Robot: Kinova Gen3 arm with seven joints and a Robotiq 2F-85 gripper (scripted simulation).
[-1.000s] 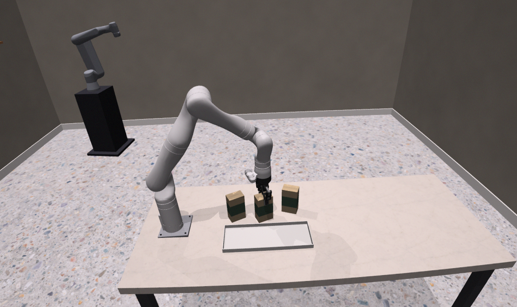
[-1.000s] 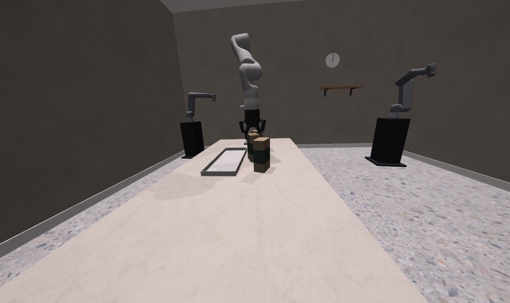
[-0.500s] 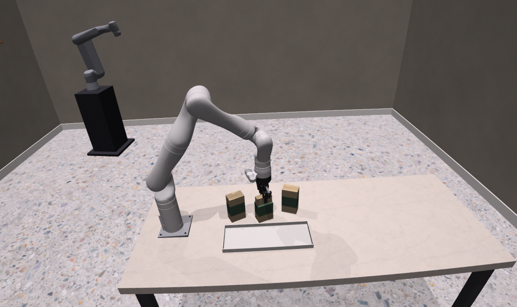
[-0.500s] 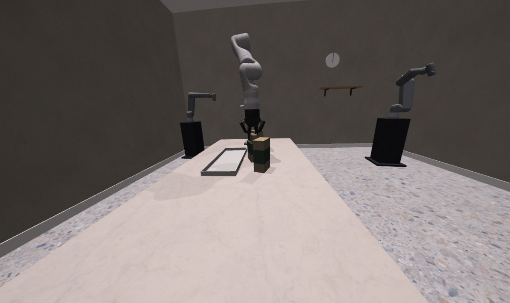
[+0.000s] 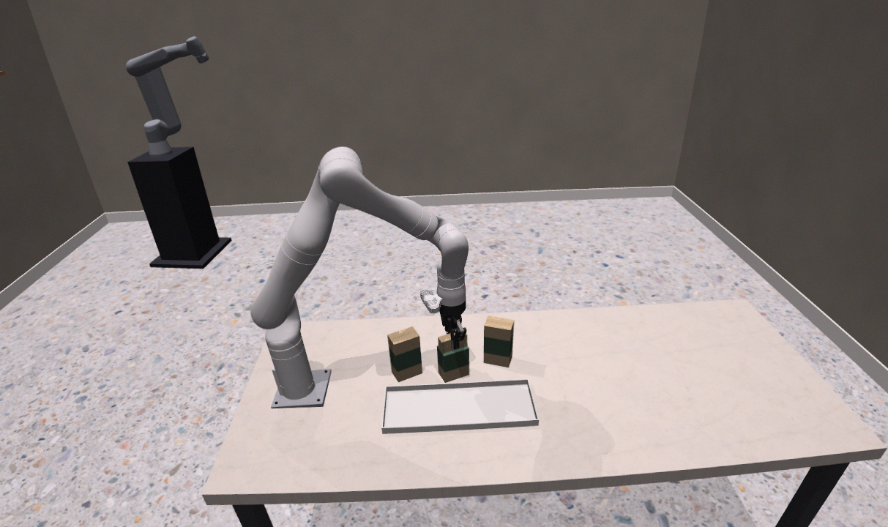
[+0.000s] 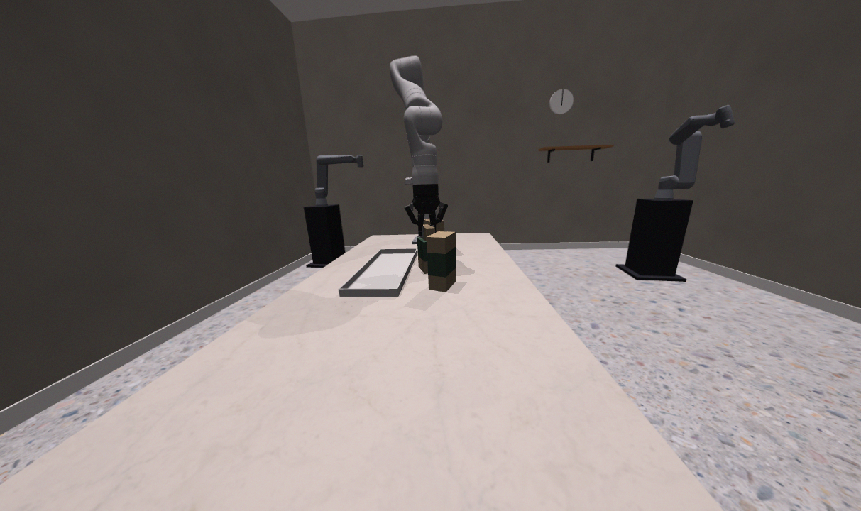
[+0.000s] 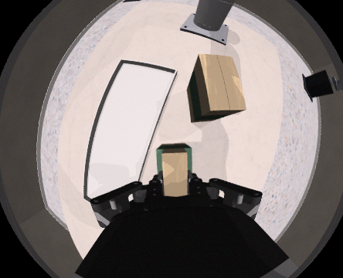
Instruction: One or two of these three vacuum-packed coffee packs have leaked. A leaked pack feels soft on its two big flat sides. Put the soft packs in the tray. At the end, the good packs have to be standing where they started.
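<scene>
Three tan coffee packs with green bands stand in a row on the table behind the tray (image 5: pixel 460 406). My gripper (image 5: pixel 455 340) comes straight down on the middle pack (image 5: pixel 452 357) and is shut on its upper part; the pack stands on the table. In the wrist view the middle pack (image 7: pixel 174 172) looks narrow between my fingers, squeezed in at the top. The left pack (image 5: pixel 405 353) stands nearer the arm's base and also shows in the wrist view (image 7: pixel 216 86). The right pack (image 5: pixel 498 340) stands apart on the other side; in the exterior view it (image 6: pixel 441 260) hides most of the others.
The arm's base plate (image 5: pixel 301 393) is bolted at the table's left end. The shallow grey-rimmed tray (image 7: pixel 127 126) lies empty just in front of the packs. Other robot arms on black pedestals (image 5: pixel 171 203) stand on the floor away from the table.
</scene>
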